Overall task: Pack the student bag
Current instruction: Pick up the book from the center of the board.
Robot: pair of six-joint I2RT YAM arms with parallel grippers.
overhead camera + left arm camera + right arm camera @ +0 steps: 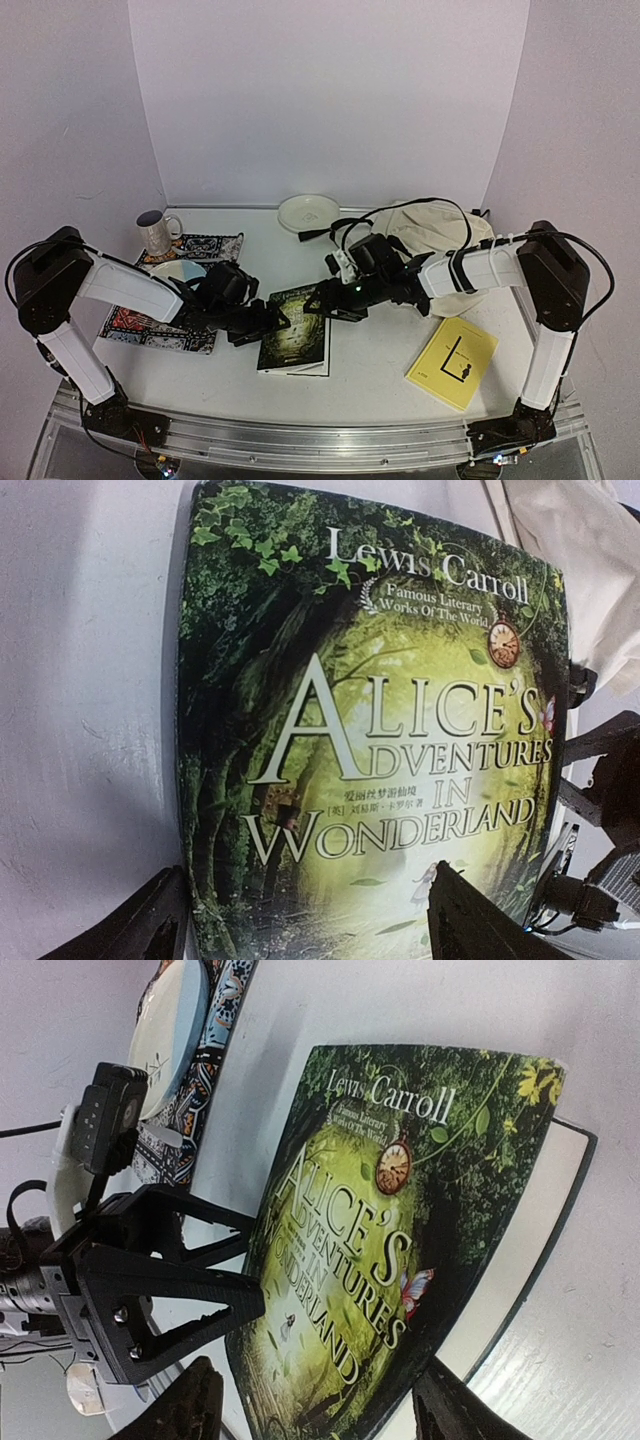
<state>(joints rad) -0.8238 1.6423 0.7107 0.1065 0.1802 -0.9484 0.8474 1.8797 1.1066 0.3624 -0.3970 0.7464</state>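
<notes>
Paperback (295, 335) glossy, student bag (440, 225) soft, rumpled

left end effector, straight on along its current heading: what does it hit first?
The Alice's Adventures in Wonderland book. It fills the left wrist view dead ahead, with its near edge between the open fingers of the left end effector. The gap is hard to judge; they may be touching.

book (295, 335) lies mid-table (380, 370); student bag (445, 225) behind, rightward.
</notes>
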